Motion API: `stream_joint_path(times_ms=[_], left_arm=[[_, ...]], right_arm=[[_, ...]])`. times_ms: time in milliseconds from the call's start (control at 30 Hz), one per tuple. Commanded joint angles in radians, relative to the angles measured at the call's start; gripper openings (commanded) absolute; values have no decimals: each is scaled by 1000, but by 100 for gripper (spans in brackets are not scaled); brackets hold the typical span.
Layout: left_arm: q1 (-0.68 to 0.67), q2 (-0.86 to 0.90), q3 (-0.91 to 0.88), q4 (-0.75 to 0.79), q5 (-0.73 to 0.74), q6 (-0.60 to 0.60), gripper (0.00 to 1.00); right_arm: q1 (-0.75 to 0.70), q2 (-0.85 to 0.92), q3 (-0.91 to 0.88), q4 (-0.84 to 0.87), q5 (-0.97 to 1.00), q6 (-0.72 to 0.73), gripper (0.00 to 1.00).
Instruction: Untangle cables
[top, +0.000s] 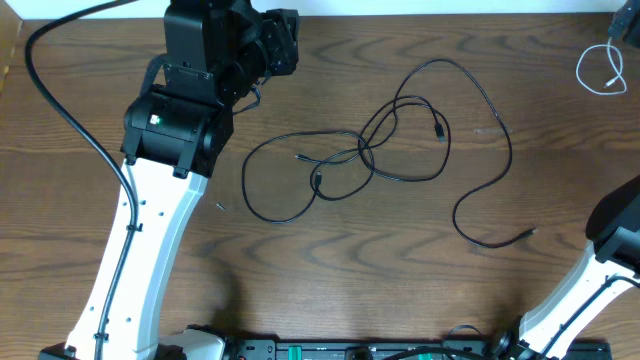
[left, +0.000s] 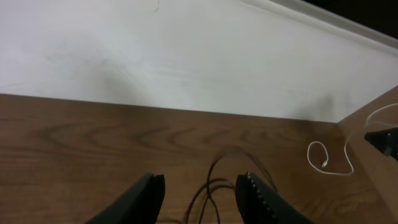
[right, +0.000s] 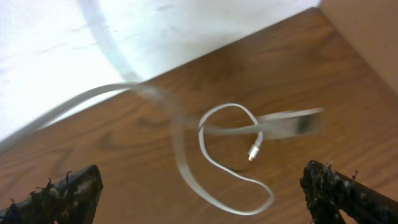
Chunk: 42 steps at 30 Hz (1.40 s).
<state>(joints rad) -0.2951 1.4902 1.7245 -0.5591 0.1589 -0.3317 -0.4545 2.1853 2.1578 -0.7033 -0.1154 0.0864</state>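
Several thin black cables (top: 372, 150) lie looped over one another mid-table, with loose plug ends. One loop trails toward the front right. A white cable (top: 600, 70) lies coiled at the far right corner. My left gripper (top: 288, 45) hovers at the back left of the black tangle. In the left wrist view this gripper (left: 200, 186) stands open and empty, with black cables (left: 212, 173) on the wood beyond it. My right gripper (right: 202, 196) is open wide over the white cable (right: 224, 169). That cable's upper strand is blurred, and nothing sits between the fingers.
A white wall (left: 186, 56) runs along the table's far edge. The left arm's thick black hose (top: 60, 100) arcs over the left side. The right arm's white link (top: 575, 290) crosses the front right corner. Bare wood (top: 330, 270) lies in front of the tangle.
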Motion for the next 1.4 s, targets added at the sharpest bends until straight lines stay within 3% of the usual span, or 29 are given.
stream_joint_path(times_ms=[0,300,500,633,800,867,1067,1200,1367], left_arm=[[5,-20,-1,-9,6,24,44],[5,-20,-1,-8,6,24,43],[5,-20,-1,-9,6,24,43],[5,-20,-1,-9,6,24,43],[5,-20,-1,-9,6,24,44],[5,-20,-1,-9,6,24,43],[5,-18,-1,-11,6,45,43],[-1,5,-2,-47,33,149,45],[-21,81,-2,-145,130,293,52]], right_arm=[[-7,49,0,-25,55,-22,99],[-34,108,1,-237,-29,40,99],[-93,108,10,-462,-283,-6,99],[-117,108,10,-549,-197,-5,99],[-129,108,10,-579,88,60,99],[-128,108,10,-562,116,70,99],[-88,108,10,-522,-161,-127,99],[-33,108,10,-515,-303,-222,99],[32,108,10,-508,-325,-233,99]])
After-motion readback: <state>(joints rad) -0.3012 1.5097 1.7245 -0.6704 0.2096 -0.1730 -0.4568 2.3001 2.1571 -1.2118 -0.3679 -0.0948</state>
